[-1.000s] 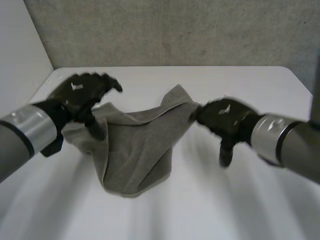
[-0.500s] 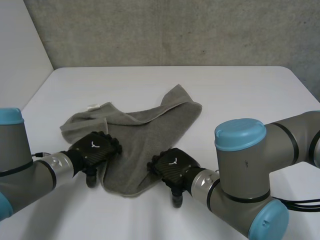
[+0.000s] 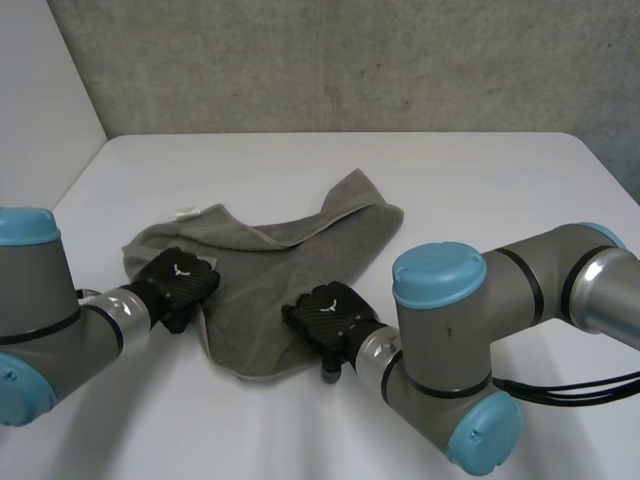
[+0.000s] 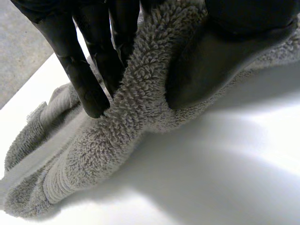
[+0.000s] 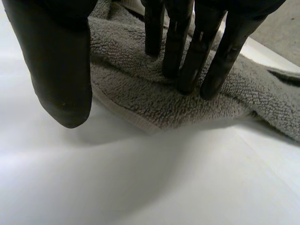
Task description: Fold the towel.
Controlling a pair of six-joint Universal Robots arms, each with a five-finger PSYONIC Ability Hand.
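A grey terry towel (image 3: 300,250) lies crumpled on the white table (image 3: 470,180), wide at the far side and narrowing toward its near edge. My left hand (image 3: 178,283) is at the towel's near left edge. In the left wrist view its fingers (image 4: 89,79) and thumb (image 4: 215,61) pinch a raised ridge of the towel (image 4: 117,140) between them. My right hand (image 3: 325,318) is at the near right edge. Its straight fingers (image 5: 187,51) press on the towel (image 5: 140,89) just inside the hem, while the thumb (image 5: 61,70) hangs over bare table, off the cloth.
A small white label (image 3: 186,212) sticks out at the towel's far left corner. A grey wall (image 3: 350,60) stands behind the table. Both forearms lie low over the near part of the table.
Both hands came down from above the towel's far part to its near edge. The left hand closed on the left edge; the right hand shifted a little left onto the cloth.
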